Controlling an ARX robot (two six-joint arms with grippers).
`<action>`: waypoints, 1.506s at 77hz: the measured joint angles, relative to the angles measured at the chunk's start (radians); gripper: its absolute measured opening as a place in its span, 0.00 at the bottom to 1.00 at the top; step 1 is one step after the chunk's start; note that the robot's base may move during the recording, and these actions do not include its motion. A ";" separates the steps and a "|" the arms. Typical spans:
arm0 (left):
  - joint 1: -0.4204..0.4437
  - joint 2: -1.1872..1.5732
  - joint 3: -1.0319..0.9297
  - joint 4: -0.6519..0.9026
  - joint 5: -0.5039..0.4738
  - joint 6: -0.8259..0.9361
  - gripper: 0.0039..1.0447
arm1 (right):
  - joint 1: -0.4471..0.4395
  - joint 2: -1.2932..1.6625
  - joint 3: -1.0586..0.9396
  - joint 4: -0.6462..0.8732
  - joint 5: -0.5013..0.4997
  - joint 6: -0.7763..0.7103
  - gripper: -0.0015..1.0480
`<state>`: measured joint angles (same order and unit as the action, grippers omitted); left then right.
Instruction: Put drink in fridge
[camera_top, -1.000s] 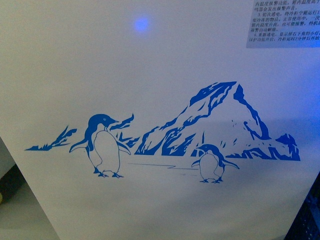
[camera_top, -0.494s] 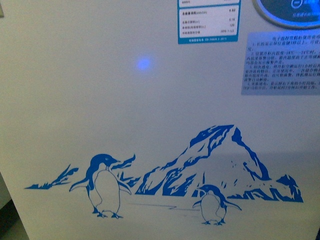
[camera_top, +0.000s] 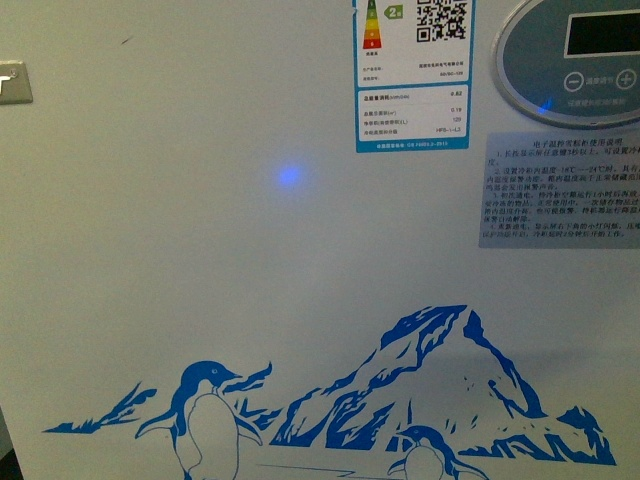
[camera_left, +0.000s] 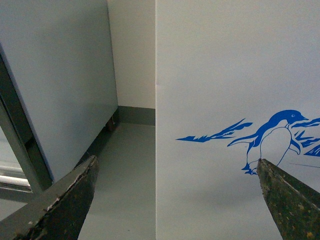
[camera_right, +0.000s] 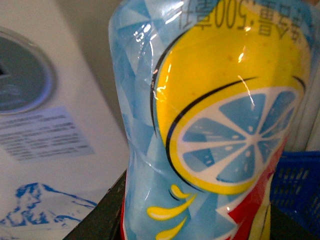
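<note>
The fridge fills the front view: its white front wall (camera_top: 200, 300) with the blue penguin-and-mountain decal (camera_top: 400, 410) low in the picture. Neither gripper shows there. In the right wrist view my right gripper (camera_right: 192, 222) is shut on the drink (camera_right: 210, 125), a bottle with a blue label showing a yellow lemon slice; its liquid and cap are hidden. The fridge wall (camera_right: 65, 170) stands close beside it. In the left wrist view my left gripper (camera_left: 175, 200) is open and empty, facing the fridge wall (camera_left: 225, 75) near its corner, with a penguin (camera_left: 275, 142) at the tip of the right-hand finger.
An energy label (camera_top: 415, 75), a round control panel (camera_top: 575, 60) and a text sticker (camera_top: 560, 190) sit high on the fridge front. A tall grey cabinet (camera_left: 60, 85) stands beside the fridge, with grey floor (camera_left: 125, 165) between them. A blue basket (camera_right: 300, 185) is behind the drink.
The front view has risen along the fridge wall: the decal has slid down the picture, and the energy label and control panel have come into view.
</note>
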<state>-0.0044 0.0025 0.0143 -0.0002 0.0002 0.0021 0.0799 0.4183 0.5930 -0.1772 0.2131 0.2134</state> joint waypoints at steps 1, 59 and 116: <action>0.000 0.000 0.000 0.000 0.000 0.000 0.92 | 0.015 -0.004 0.000 0.006 0.014 -0.002 0.39; 0.000 0.000 0.000 0.000 0.000 0.000 0.92 | -0.180 -0.044 -0.079 0.105 -0.100 -0.023 0.39; 0.000 0.000 0.000 0.000 0.000 0.000 0.92 | -0.010 -0.064 -0.105 0.151 -0.101 -0.027 0.39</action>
<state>-0.0044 0.0021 0.0143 -0.0002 0.0002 0.0021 0.0700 0.3542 0.4881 -0.0265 0.1120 0.1867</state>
